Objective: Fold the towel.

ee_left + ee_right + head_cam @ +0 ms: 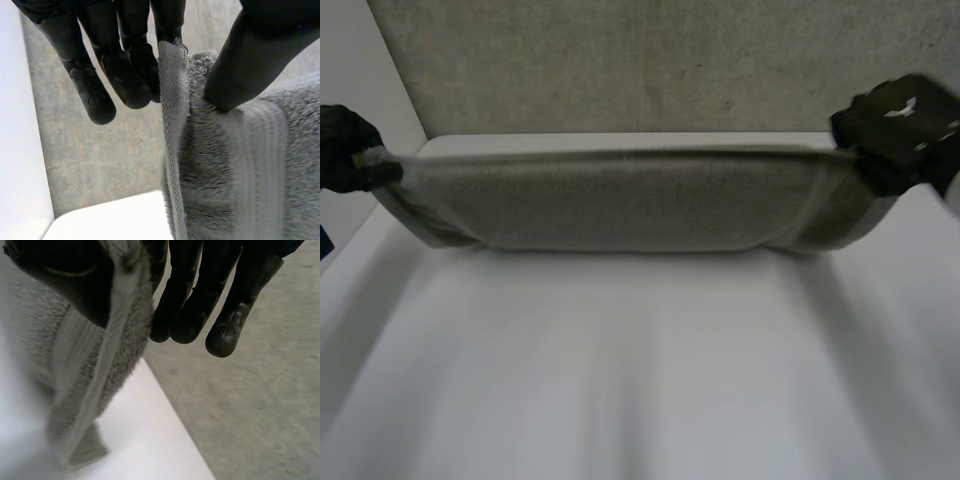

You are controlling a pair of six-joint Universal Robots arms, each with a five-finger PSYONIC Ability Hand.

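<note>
A grey towel [620,200] hangs stretched between my two hands above the far part of the white table [620,380], its lower edge sagging toward the tabletop. My left hand [345,145] pinches the towel's left top corner [175,65] between thumb [240,65] and fingers [130,75]. My right hand [900,125] pinches the right top corner [127,295] between thumb [65,280] and fingers [200,305]. The towel [240,170] drops below the left palm, and the towel [80,390] likewise hangs under the right palm.
A grey concrete wall stands beyond the table's far edge [620,140]. A white wall [360,70] stands at the left. The near table surface spreads wide in front of the towel.
</note>
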